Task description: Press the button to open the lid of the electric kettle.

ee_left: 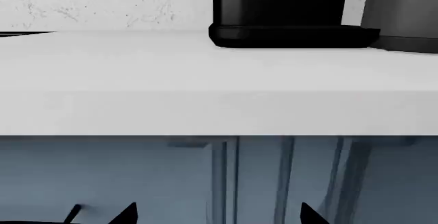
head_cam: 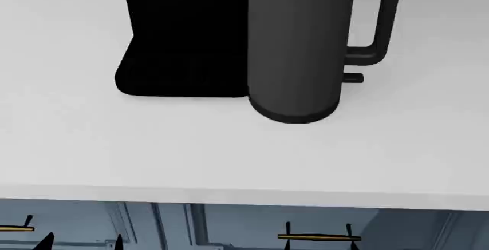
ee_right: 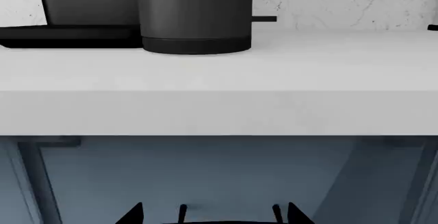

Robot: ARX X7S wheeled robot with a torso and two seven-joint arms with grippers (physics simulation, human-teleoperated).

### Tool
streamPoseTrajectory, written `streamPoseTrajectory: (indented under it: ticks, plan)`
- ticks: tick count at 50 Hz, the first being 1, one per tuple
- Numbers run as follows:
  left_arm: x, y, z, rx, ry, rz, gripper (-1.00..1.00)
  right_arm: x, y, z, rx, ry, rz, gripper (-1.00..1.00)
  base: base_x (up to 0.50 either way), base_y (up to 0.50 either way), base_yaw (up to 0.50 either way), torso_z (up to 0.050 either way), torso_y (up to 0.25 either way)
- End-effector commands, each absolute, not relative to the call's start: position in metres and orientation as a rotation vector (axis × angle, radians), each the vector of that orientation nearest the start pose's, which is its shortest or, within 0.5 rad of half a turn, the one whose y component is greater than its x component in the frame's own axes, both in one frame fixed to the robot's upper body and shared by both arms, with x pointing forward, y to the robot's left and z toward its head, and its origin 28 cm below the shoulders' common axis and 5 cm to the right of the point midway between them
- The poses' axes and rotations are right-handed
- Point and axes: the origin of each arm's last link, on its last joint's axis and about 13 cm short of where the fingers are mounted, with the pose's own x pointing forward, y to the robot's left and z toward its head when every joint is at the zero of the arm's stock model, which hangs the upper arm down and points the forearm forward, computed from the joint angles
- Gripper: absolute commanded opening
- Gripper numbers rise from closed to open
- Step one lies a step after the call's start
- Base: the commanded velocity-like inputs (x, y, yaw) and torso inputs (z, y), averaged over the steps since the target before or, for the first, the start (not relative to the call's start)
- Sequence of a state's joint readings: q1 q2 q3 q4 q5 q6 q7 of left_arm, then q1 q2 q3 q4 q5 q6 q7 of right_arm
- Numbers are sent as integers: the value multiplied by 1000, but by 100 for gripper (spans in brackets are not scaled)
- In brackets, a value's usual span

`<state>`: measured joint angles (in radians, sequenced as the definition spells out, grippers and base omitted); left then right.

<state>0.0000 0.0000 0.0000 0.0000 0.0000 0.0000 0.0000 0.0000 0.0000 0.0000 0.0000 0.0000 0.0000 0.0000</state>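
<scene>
The electric kettle [head_cam: 294, 50] is a tall dark grey cylinder standing on the white counter, with its black loop handle [head_cam: 382, 21] on its right side. Its top is cut off in every view, so the lid and the button are out of view. The kettle also shows in the right wrist view [ee_right: 195, 14] and at the edge of the left wrist view [ee_left: 403, 8]. My left gripper [head_cam: 80, 243] [ee_left: 219, 216] and my right gripper [head_cam: 317, 239] [ee_right: 215, 215] are both open and empty. They hang below the counter's front edge, well short of the kettle.
A boxy black coffee machine [head_cam: 183, 38] stands against the kettle's left side. A thin black stub lever [head_cam: 351, 77] sticks out low under the handle. The white counter [head_cam: 229, 158] has a thick front edge above blue cabinet fronts [ee_right: 205, 172]. A speckled wall [ee_left: 102, 3] is behind.
</scene>
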Motion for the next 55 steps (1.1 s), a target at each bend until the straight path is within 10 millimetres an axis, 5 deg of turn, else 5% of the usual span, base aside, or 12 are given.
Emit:
streamPoseTrajectory:
  ticks: [1, 14, 15, 16, 28, 32, 38, 51, 55]
  plan:
    - [210, 206, 14, 0, 0, 0, 100, 210, -96, 15, 0, 0, 0, 100, 0, 0, 0, 0, 0]
    - [210, 205, 13, -3, 21, 1, 100, 211, -96, 13, -6, -3, 1, 100, 0, 0, 0, 0, 0]
    - [232, 186, -56, 34, -203, -15, 100, 202, -102, -60, 10, 22, -108, 100, 0, 0, 0, 0, 0]
    - [210, 205, 13, -30, 41, 6, 100, 211, -96, 13, -6, -3, 1, 100, 0, 0, 0, 0, 0]
    - [211, 206, 6, -30, 47, 2, 100, 212, -97, 12, -6, -2, 5, 100, 0, 0, 0, 0, 0]
    - [214, 207, 16, -22, 63, 14, 100, 215, -98, 28, -40, -36, -7, 100, 0, 0, 0, 0, 0]
    - [214, 207, 66, 0, 30, 30, 100, 222, -97, 72, -51, -92, -30, 100, 0, 0, 0, 0, 0]
    - [223, 203, 182, -73, -124, 26, 100, 223, -110, 123, -80, -100, -33, 100, 0, 0, 0, 0, 0]
    - [221, 203, 193, -65, -102, 11, 100, 223, -111, 148, -87, -118, -22, 100, 0, 0, 0, 0, 0]
